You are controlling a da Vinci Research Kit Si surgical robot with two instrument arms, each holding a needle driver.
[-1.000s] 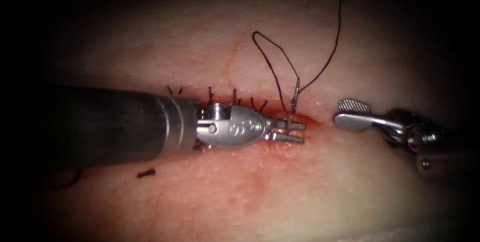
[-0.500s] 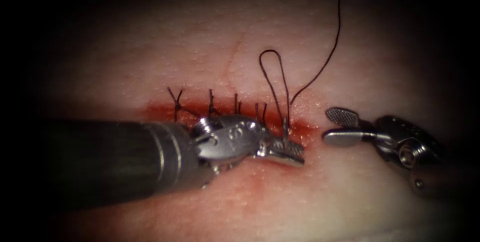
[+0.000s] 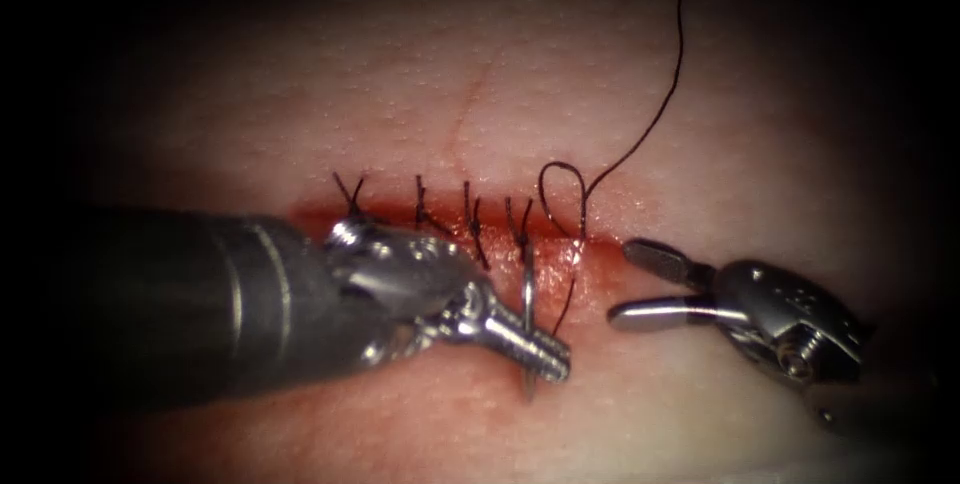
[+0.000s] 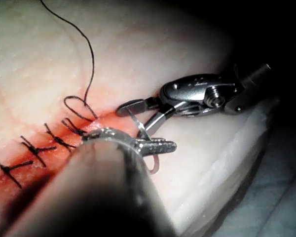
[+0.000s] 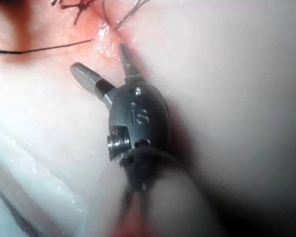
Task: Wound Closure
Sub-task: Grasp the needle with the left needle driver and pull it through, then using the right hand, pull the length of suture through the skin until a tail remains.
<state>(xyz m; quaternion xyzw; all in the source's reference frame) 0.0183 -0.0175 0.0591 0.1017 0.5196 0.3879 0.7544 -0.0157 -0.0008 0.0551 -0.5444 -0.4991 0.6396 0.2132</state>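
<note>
the left claw (image 3: pixel 535 352) is clamping the needle (image 3: pixel 526 319) mid-curve and drawing it out of the tissue (image 3: pixel 520 84) below the cut (image 3: pixel 450 229), the thread (image 3: pixel 655 109) loop shrinking behind it. the right claw (image 3: pixel 632 282) is waiting apart and empty beside the cut's right end. next, i judge, the thread needs pulling through.

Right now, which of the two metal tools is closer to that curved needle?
Left. The left tool has its jaws shut on the needle, holding it below the cut. The right tool sits apart to the needle's right, jaws open, holding nothing.
</note>
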